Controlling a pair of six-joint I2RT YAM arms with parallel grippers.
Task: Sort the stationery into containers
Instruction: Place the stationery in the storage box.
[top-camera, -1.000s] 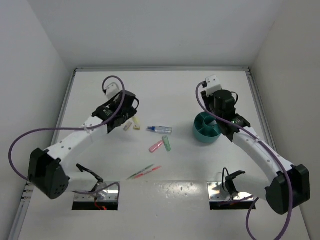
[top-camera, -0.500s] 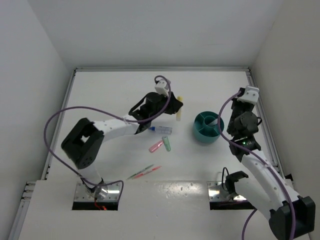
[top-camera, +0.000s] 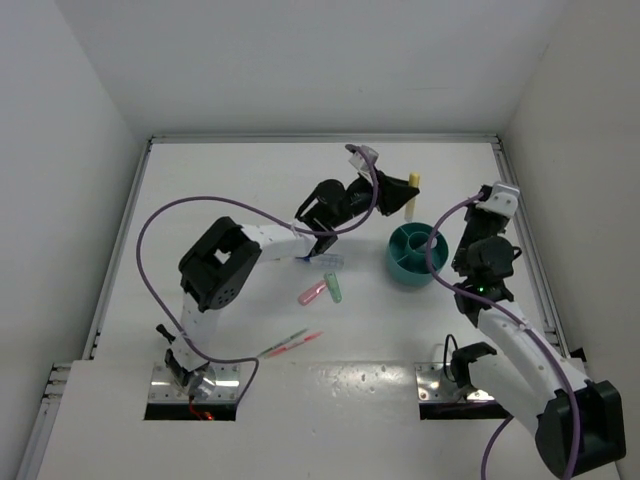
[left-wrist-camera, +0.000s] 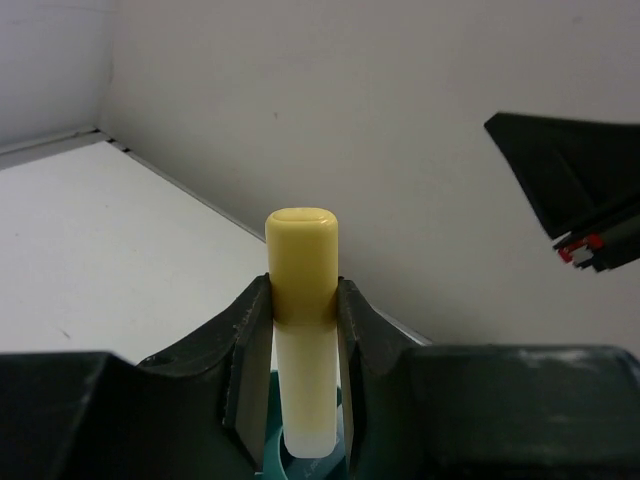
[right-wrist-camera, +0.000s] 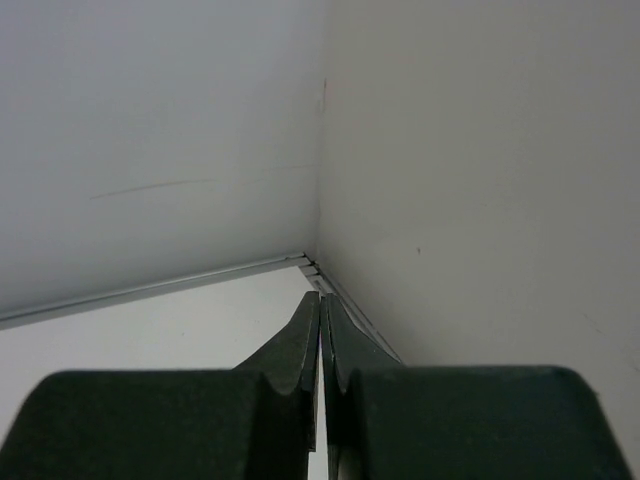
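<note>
My left gripper (top-camera: 407, 193) is shut on a yellow marker (top-camera: 411, 196) and holds it upright just above the far left rim of the round teal cup (top-camera: 412, 254). In the left wrist view the marker (left-wrist-camera: 301, 330) stands between the fingers (left-wrist-camera: 250, 360), with teal showing under its lower end. My right gripper (top-camera: 488, 216) is shut and empty to the right of the cup, and in its own view (right-wrist-camera: 321, 335) it faces the far right corner of the walls. On the table lie a clear blue-capped tube (top-camera: 326, 260), a pink marker (top-camera: 312, 293), a green marker (top-camera: 335, 289) and thin pink and green pens (top-camera: 288, 344).
White walls close in the table on the left, back and right. The left arm stretches across the middle of the table toward the cup. Purple cables loop above both arms. Metal base plates (top-camera: 455, 385) sit at the near edge.
My left gripper has carried the yellow marker to the right, from mid table to above the cup's far left rim. My right arm has shifted only slightly.
</note>
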